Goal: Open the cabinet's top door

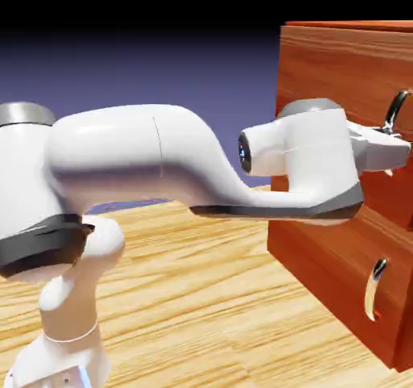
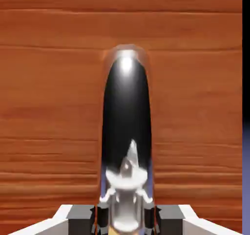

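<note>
The reddish-brown cabinet (image 1: pixel 348 28) stands at the right of the exterior view. Its top door (image 1: pixel 331 72) carries a curved silver handle (image 1: pixel 395 108). My gripper (image 1: pixel 393 146) sits just under that handle's curve, at the door's face. In the hand view the handle (image 2: pixel 127 107) rises large and shiny between my two fingers (image 2: pixel 83 220), which press against its two sides. Wood grain of the door (image 2: pixel 49 82) fills the rest of that view. My gripper (image 2: pixel 127 222) is shut on the handle.
Below the top door is the shorter lower panel (image 1: pixel 323 257) with its own silver handle (image 1: pixel 373 289). The light wooden floor (image 1: pixel 202 298) stretches under my arm (image 1: pixel 161 160), which spans the picture from the left.
</note>
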`<action>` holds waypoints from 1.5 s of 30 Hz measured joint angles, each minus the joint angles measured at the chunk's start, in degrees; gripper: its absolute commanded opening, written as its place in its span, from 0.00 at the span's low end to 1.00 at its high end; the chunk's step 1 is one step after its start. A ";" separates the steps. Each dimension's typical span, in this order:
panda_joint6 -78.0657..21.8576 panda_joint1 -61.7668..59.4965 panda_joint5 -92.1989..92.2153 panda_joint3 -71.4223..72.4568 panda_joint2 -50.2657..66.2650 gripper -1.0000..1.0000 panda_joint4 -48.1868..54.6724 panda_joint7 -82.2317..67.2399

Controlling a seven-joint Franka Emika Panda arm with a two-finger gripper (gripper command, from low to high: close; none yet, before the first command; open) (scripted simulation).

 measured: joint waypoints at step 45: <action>-8.69 -78.13 67.63 71.10 -25.86 0.00 -49.23 -20.48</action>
